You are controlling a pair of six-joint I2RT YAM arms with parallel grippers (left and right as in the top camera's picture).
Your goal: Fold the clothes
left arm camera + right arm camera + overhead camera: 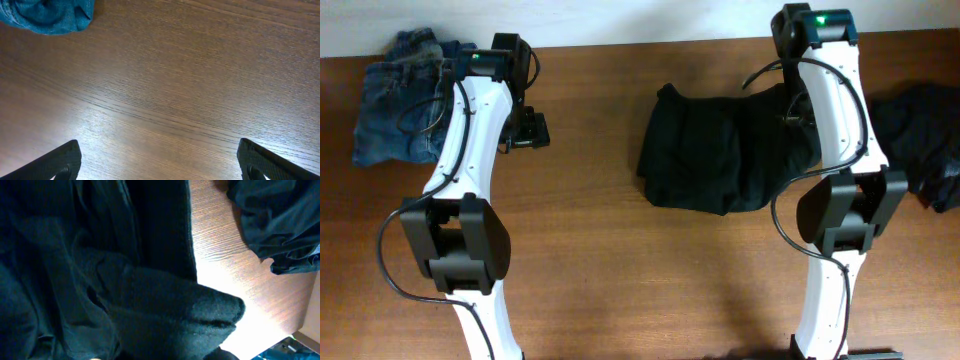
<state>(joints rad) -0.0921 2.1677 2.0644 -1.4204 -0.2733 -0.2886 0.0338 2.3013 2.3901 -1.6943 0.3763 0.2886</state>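
Observation:
A black garment (710, 150) lies partly folded on the wooden table at centre right. It fills the right wrist view (100, 255), with a thick fold bunched up close to the camera. My right gripper (798, 112) is at the garment's right edge, its fingers hidden by the cloth, and appears shut on that fold. My left gripper (525, 130) is open and empty over bare wood, well left of the garment. Both its fingertips show in the left wrist view (160, 165).
Folded blue jeans (400, 95) lie at the far left corner, and their edge shows in the left wrist view (50, 15). A dark crumpled pile of clothes (925, 140) sits at the right table edge and also shows in the right wrist view (280, 220).

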